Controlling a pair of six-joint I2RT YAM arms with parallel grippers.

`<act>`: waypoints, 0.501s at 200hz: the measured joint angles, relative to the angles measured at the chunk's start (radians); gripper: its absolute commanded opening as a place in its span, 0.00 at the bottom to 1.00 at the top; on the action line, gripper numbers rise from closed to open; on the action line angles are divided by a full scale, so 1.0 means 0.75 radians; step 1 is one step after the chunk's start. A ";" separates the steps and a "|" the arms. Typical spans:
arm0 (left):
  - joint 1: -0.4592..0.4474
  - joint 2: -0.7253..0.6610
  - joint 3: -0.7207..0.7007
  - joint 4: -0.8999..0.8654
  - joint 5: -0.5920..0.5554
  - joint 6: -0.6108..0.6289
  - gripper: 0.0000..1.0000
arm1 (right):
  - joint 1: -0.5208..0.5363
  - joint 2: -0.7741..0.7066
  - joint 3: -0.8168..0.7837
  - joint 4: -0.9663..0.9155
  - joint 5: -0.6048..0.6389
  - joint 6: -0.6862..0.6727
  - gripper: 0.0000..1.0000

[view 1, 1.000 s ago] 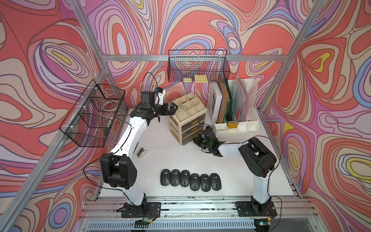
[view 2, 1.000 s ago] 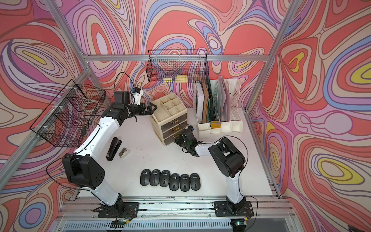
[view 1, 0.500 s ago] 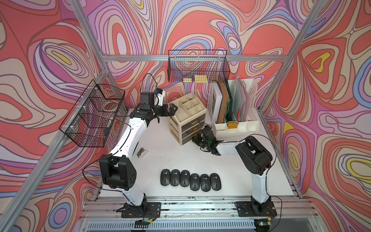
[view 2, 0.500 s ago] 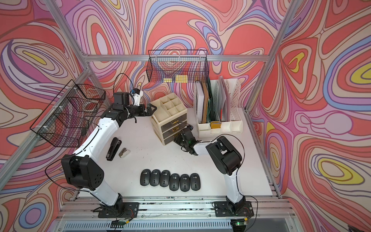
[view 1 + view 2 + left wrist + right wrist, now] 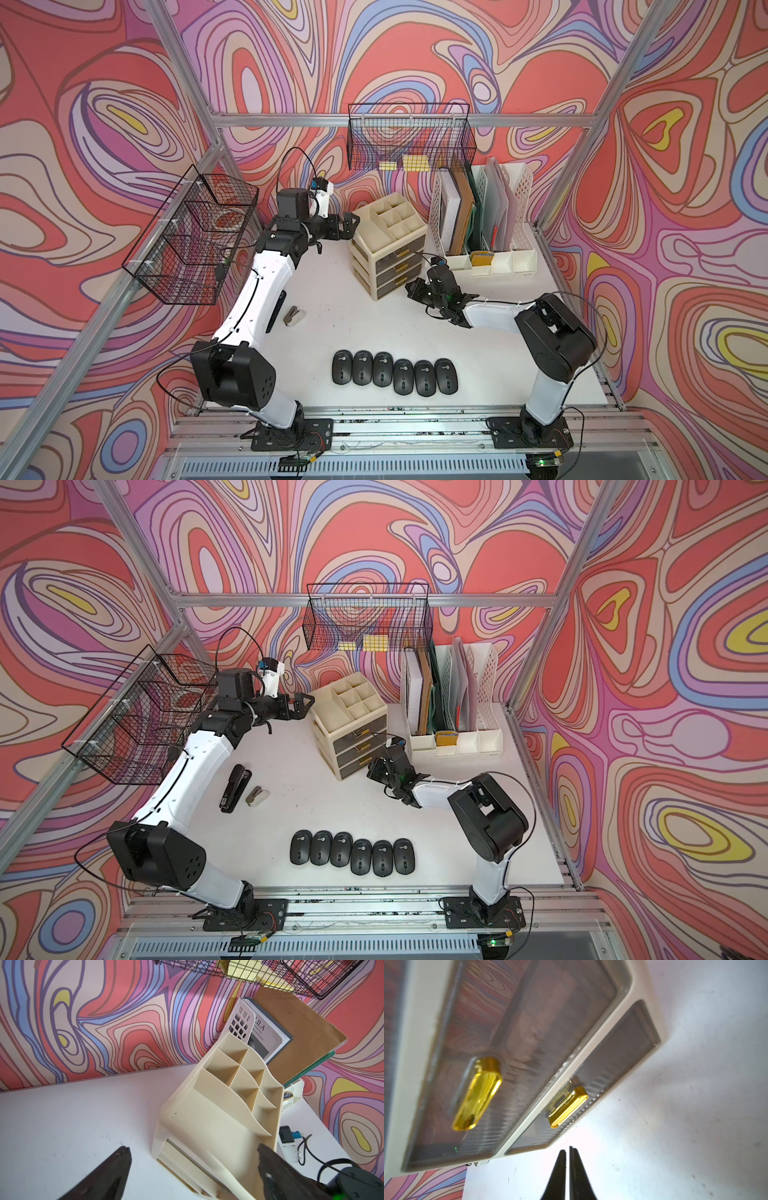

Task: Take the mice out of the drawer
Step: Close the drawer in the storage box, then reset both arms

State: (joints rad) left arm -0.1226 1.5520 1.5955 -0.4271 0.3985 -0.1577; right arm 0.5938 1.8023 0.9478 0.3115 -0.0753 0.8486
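While the six mice (image 5: 395,372) lie in a row on the counter (image 5: 353,328), well apart from both claws, the right claw (image 5: 568,1152), nearly together and empty, faces the handle (image 5: 568,1108) of the closed bottom drawer (image 5: 623,1043); the left claw (image 5: 193,1148) gapes wide.

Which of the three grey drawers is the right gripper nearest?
The lowest smoky-grey translucent drawer of the cream organiser; the right gripper faces its gold handle.

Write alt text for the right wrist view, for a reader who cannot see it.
The right tool, black tips almost touching and empty, points at the gold handle of the lowest drawer, which looks shut. A second smoky-grey drawer shows next to it in the cream organiser, on a white table.
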 measured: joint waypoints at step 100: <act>-0.054 -0.386 -0.406 -0.010 -0.173 -0.022 0.99 | -0.005 -0.667 -0.181 -0.410 0.040 -0.533 0.98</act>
State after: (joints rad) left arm -0.1635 1.2625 1.2907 -0.4347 0.2684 -0.1741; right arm 0.5900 1.3018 0.8124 0.0040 -0.0456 0.4488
